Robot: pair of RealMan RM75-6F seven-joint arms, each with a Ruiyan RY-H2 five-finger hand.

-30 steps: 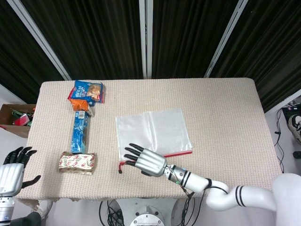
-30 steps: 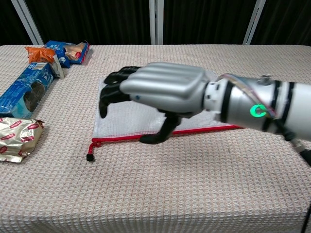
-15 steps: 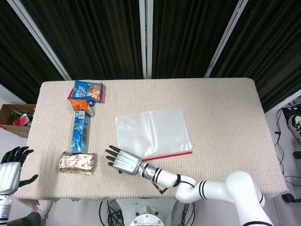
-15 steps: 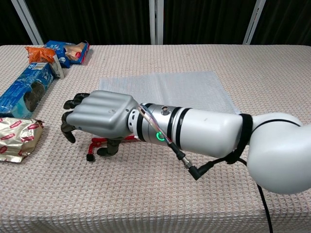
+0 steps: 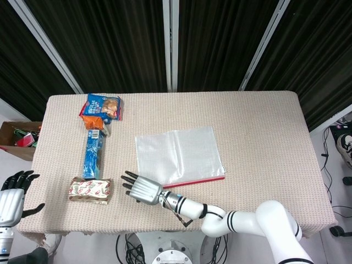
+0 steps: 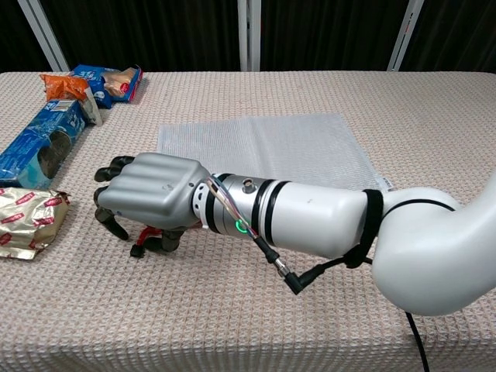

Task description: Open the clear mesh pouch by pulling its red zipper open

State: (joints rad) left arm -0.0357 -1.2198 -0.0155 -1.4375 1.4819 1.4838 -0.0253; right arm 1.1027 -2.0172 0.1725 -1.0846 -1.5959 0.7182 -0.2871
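The right hand [image 6: 151, 194] curls its fingers [image 6: 116, 221] around the red zipper pull [image 6: 139, 248] beside the clear mesh pouch [image 6: 263, 147]; the left hand [image 5: 14, 192] hangs off the surface with fingers spread.

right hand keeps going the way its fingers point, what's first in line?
Probably the gold snack packet, lying just beyond the right hand fingertips; the gap between them looks bare, though height is unclear.
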